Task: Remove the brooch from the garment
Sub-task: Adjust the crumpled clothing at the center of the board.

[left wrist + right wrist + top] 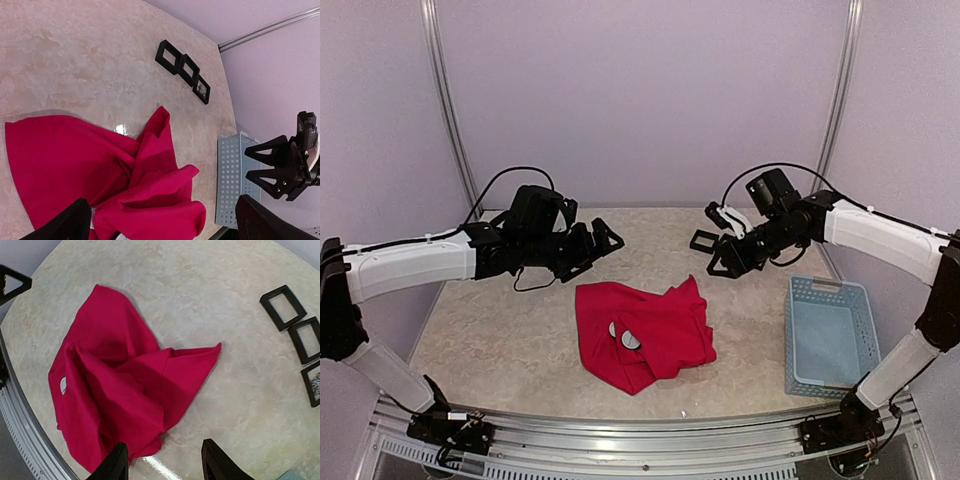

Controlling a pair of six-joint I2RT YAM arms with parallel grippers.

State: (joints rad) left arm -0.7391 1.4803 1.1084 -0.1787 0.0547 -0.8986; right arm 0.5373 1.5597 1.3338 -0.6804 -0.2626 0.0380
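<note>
The garment (642, 335), bright red and crumpled into loose folds, lies on the marbled beige table (500, 340) near its middle, toward the front edge, with 1 corner pointing toward the far right. 2 small pale round marks (631, 341) show on its near folds; whether either is the brooch cannot be told. Neither arm touches the fabric. The left gripper (603, 250) hangs above the table just behind and to the left of the cloth, its 2 fingers spread wide with nothing between them. The right gripper (248, 165) hangs behind and to the right, its fingers also parted and empty. Beyond the garment's pointed corner, 3 black square frames (282, 307) lie in a row on the table, apart from the cloth; the last one holds something pale, too small to tell. A pale blue perforated basket (828, 340) stands at the right side, well apart from the garment.
</note>
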